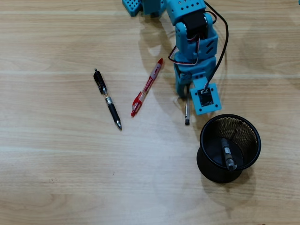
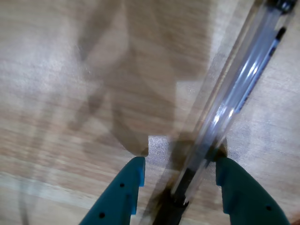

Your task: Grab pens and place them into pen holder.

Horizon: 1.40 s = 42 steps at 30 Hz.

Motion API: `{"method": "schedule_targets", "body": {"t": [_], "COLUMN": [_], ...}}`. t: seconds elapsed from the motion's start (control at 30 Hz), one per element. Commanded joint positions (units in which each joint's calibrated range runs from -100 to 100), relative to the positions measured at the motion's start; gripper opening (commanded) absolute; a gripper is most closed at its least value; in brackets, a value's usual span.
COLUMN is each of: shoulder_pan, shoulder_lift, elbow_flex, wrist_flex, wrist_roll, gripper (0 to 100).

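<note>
The jaws stand apart astride the clear stick pen (image 2: 234, 93), which lies on the wooden surface (image 1: 56, 178) just beside the mesh pen holder (image 1: 206, 159), not yet clamped.

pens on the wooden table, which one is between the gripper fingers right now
The clear stick pen, lying between the open teal gripper fingers. The red translucent pen and black silver-banded pen lie apart to its left in the overhead view; a fourth sits inside the black mesh holder.
</note>
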<state>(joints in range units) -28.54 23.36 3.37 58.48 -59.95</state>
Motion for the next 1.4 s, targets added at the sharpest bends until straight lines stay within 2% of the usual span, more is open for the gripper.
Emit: {"method": "schedule_targets", "body": {"t": [0.0,0.13,0.33,0.63,1.13,1.37], "shoulder_pan": [-0.7,-0.8,0.0,0.8,6.1,5.6], "shoulder_lift": [1.1,1.3,1.1,-1.2,-33.3,-37.2], "elbow_flex": [-1.0,-0.9,-0.7,-1.4,-1.5,-8.9], "wrist_flex": [-0.8,-0.1,0.0,0.1,1.0,0.6], "wrist_roll": [-1.4,-1.6,-1.6,-1.1,3.5,3.6], "gripper": [18,16,2,2,2,2]}}
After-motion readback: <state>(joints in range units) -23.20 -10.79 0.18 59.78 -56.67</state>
